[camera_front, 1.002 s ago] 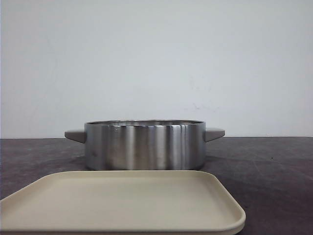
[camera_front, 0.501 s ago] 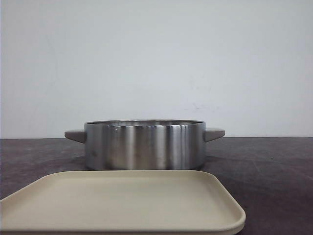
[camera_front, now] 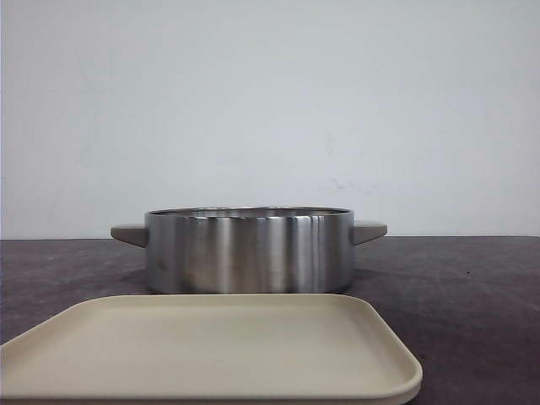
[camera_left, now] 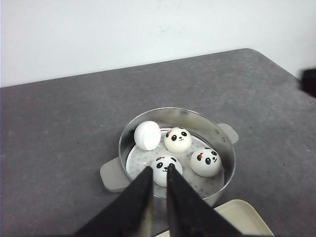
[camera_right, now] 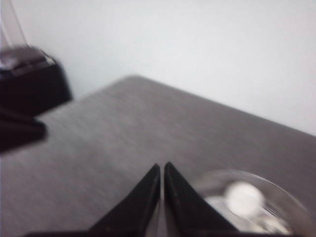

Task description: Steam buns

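left hand (camera_left: 159,173): fingers nearly together, raised | right hand (camera_right: 162,169): fingers together, blurred

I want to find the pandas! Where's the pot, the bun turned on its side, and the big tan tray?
pot (camera_front: 249,251), front view, on its shiny steel side wall.
tipped bun (camera_left: 147,135), left wrist view, on its plain white underside.
tray (camera_front: 211,348), front view, on its bare flat middle.
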Motion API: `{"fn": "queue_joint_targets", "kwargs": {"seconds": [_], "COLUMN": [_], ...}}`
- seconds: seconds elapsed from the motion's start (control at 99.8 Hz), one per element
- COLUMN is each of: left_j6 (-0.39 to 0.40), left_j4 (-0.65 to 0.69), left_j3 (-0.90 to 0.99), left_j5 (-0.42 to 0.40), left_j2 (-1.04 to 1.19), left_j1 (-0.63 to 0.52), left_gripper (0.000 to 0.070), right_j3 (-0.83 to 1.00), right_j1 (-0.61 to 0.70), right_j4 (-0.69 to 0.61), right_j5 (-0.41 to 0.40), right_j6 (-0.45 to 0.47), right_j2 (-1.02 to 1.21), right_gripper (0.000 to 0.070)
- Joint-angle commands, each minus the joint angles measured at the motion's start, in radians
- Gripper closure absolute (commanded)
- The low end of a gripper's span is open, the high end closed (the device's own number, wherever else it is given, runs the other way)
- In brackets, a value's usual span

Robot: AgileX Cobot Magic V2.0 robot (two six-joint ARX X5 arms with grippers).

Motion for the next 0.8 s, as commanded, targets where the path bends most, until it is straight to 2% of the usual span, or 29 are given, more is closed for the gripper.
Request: {"fn": "queue_joint_targets", "kwargs": {"seconds": [0.0, 0.07, 0.15, 0.271, 0.361, 0.621, 0.792], "left_j6": [0.006, 0.006, 0.006, 0.006, 0.006, 0.006, 0.006], "left_j4": [0.01, 0.011, 0.011, 0.011, 0.011, 0.011, 0.011], "left_j3": [0.013, 0.013, 0.013, 0.013, 0.013, 0.013, 0.013], "left_j5": [-0.004, -0.004, -0.004, -0.004, -0.004, -0.004, -0.004], "left_j2": [0.004, 0.004, 0.004, 0.004, 0.004, 0.004, 0.004], "left_j1": [-0.003, -0.003, -0.003, -0.003, -0.003, -0.003, -0.003], "left_gripper": [0.07, 0.07, 0.07, 0.07, 0.07, 0.07, 0.07], "right_j3": [-0.017, -0.086, -0.205, -0.43, -0.593, -0.965, -1.149], "right_j1": [-0.026, -0.075, -0.14, -0.266, -0.377, -0.75, -0.951], "right_j4": [-0.042, -0.022, 0.072, 0.266, 0.348, 0.381, 0.378], "right_j5": [0.006, 0.004, -0.01, -0.112, -0.172, -0.331, -0.339], "right_j6": [-0.033, -0.06, -0.085, -0.11, -0.11, -0.11, -0.106], "right_j2": [-0.047, -0.115, -0.202, -0.349, -0.466, -0.821, -1.039], "right_gripper": [0.0693, 0.0692, 0.0692, 0.0692, 0.0692, 0.0692, 0.0692]}}
